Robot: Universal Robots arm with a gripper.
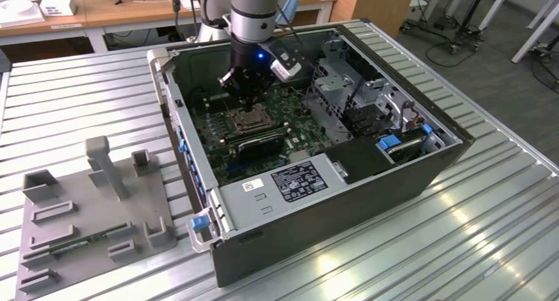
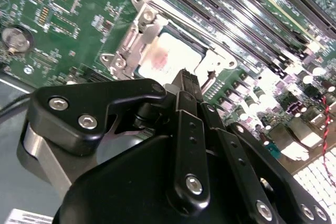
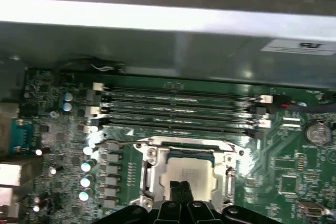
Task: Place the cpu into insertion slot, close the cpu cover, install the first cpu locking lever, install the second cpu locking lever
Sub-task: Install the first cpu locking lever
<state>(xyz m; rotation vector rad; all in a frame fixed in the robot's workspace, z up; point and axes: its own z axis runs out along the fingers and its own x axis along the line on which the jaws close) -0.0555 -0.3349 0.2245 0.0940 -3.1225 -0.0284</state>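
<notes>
Slatted metal table (image 1: 489, 235) is carrying everything. Open computer case (image 1: 349, 203) is lying on it toward the exterior view's right, with its inside facing up. Grey fixture plate (image 1: 88, 209) is sitting on the table toward the exterior view's left, apart from the case. Arm (image 1: 253, 13) is reaching down into the case over the green motherboard (image 1: 292, 101). Gripper (image 1: 249, 106) (image 2: 185, 74) (image 3: 180, 186) is hanging just above the insertion slot (image 1: 253, 123). Its fingers are pressing together and not gripping anything visible. Memory slots (image 3: 178, 111) are running in a row just beside the slot. Cpu cover (image 2: 137, 35) (image 3: 227, 174) is lying flat on the slot, framing the cpu (image 2: 168, 59) (image 3: 197, 174). The cpu is sitting in the slot, its pale top showing through the cover's cut-out. Fingertips are hovering over the cpu's edge; can't tell if they're touching it.
</notes>
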